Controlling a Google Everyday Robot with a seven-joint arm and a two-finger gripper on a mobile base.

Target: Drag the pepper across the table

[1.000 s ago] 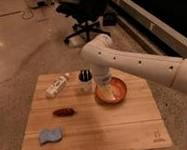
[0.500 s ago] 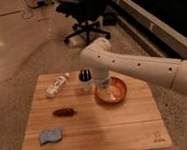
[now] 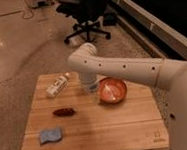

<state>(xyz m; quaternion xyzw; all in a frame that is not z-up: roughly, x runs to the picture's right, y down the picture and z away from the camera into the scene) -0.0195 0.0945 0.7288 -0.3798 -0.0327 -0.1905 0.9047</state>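
Dark red pepper (image 3: 64, 111) (glossy), pale planked table (image 3: 108, 129)

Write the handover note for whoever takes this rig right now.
Gripper: partly open, over the back of the table, between the white bottle and the orange bowl.
Pepper: lying left of centre, apart from the gripper, behind the blue-grey cloth.
Done: no contact with the pepper yet.
Left: reach the pepper, drag it across the table.

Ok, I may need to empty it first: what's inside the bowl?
Only a pale interior shows in the bowl; no separate item is discernible. The gripper, well above the table just left of it, covers its left edge.
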